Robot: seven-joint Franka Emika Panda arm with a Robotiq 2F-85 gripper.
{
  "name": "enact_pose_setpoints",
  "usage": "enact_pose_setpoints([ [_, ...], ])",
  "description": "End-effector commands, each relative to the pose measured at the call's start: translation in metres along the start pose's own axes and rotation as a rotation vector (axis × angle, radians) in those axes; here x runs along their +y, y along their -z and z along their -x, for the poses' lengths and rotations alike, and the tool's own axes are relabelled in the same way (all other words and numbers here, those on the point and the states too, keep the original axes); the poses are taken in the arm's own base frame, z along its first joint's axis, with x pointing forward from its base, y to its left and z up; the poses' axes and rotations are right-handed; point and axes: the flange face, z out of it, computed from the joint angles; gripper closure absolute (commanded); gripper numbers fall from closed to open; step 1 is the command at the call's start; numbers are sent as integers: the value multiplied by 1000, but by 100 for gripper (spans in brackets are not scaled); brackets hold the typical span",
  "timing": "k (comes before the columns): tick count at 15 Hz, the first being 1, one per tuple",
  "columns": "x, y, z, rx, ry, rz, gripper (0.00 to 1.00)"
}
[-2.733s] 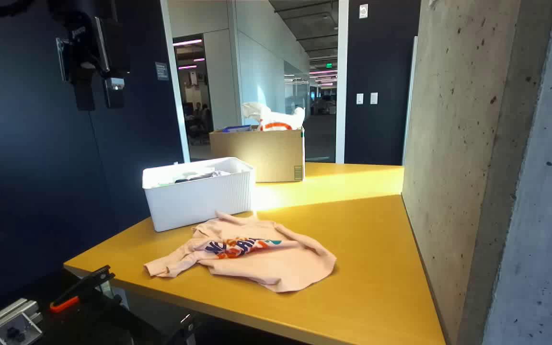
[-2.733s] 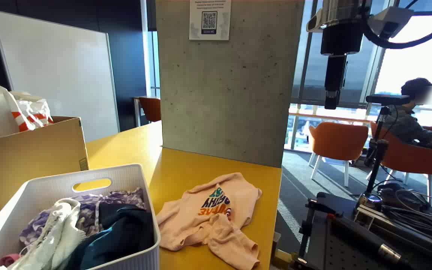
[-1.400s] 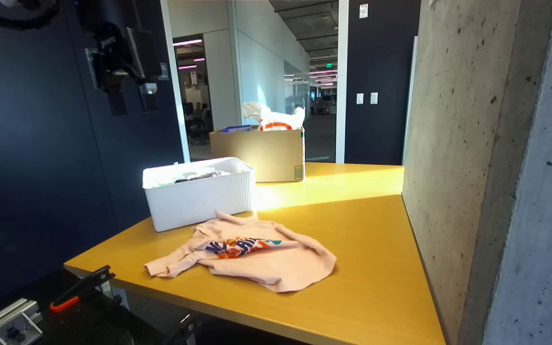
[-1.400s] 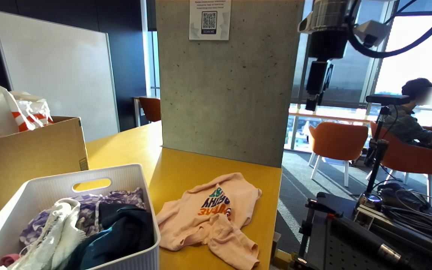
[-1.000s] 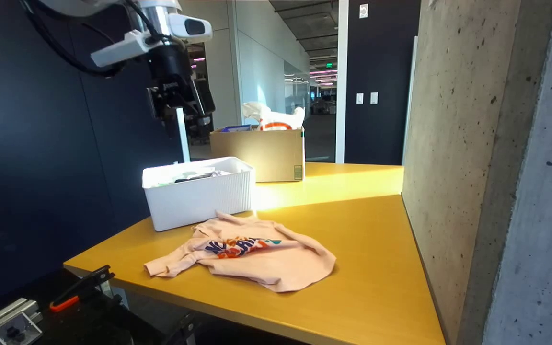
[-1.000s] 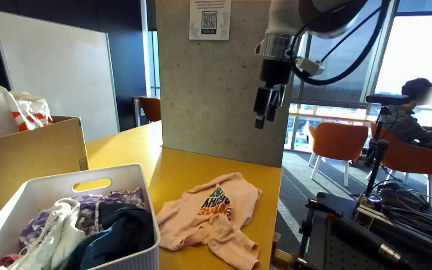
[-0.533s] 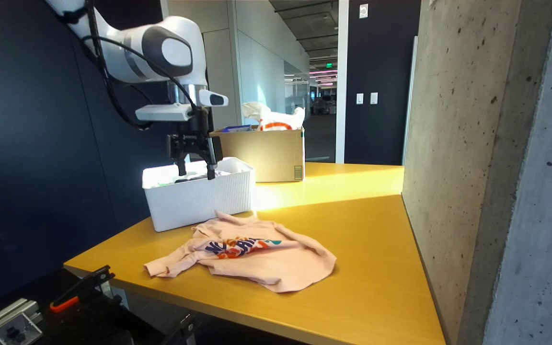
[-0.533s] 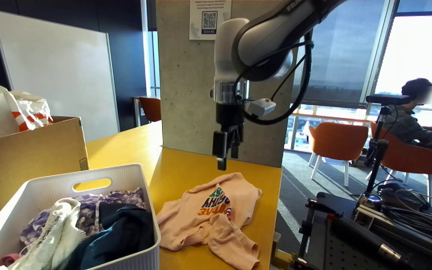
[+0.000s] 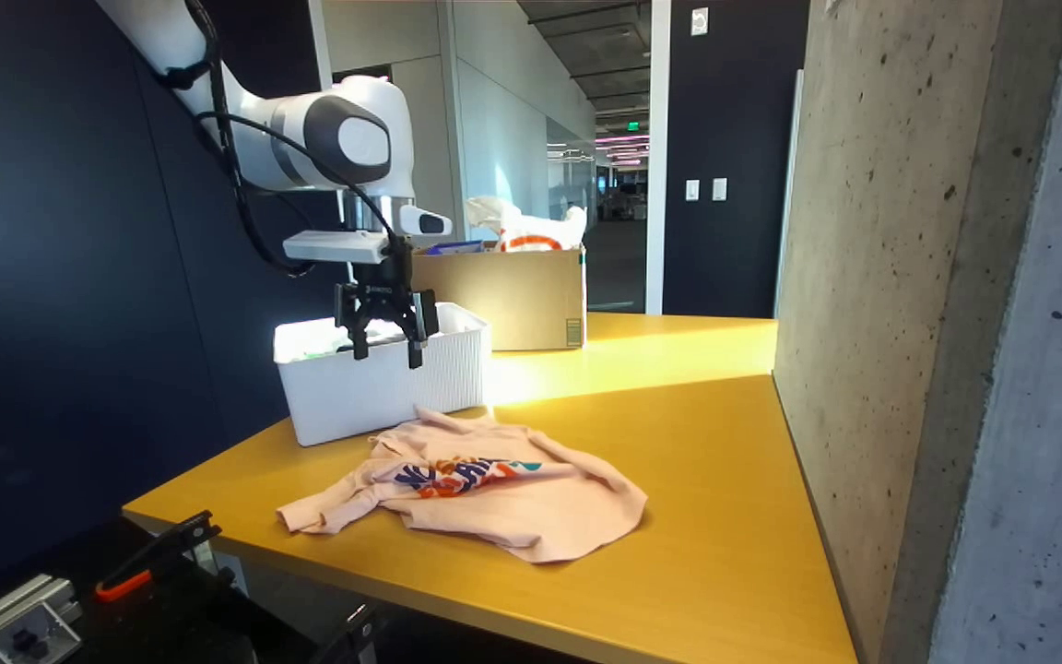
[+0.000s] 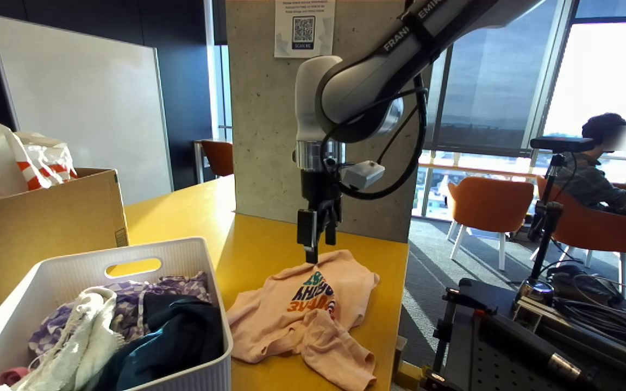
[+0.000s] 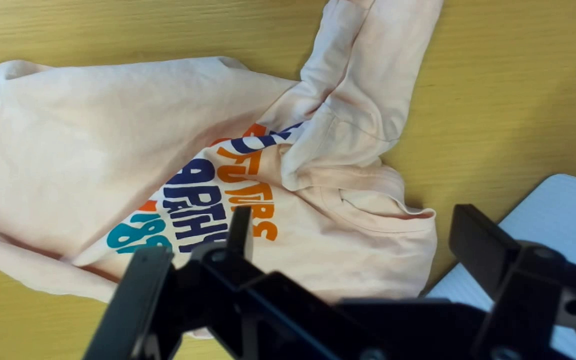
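Note:
A pale pink shirt (image 9: 531,516) with colourful printed letters lies crumpled on the yellow table, one sleeve stretched out. It also shows in an exterior view (image 10: 340,277) and in the wrist view (image 11: 93,150). My gripper (image 9: 388,357) is open and empty, pointing down above the shirt, apart from it. In the wrist view the gripper (image 11: 353,220) has its fingers wide apart, with the shirt's collar area below and between them. A white basket (image 9: 383,392) stands beside the shirt; its corner shows at the right of the wrist view (image 11: 568,215).
The basket holds clothes: a dark teal one (image 10: 166,336), a white one (image 10: 90,326) and a purple patterned one (image 10: 188,288). A cardboard box (image 9: 503,300) with a plastic bag (image 9: 540,235) stands behind it. A concrete pillar (image 10: 324,136) borders the yellow table (image 9: 697,461).
My gripper has come in from high at the side, moved over the table and lowered above the shirt, staying open. The shirt and basket have not moved.

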Motion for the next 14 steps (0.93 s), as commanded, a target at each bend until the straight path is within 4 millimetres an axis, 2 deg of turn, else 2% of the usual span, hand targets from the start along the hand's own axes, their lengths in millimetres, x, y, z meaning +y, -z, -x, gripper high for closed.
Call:
enact_pose_setpoints([
  [1, -1, 11, -10, 3, 22, -4, 0],
  [3, -20, 11, 1, -5, -3, 27, 0],
  [5, -41, 5, 31, -19, -46, 25, 0],
  [9, -82, -39, 78, -62, -93, 29, 0],
  [12, -81, -64, 90, -17, -132, 45, 0],
  [14, -74, -72, 92, 40, -144, 60, 0],
])
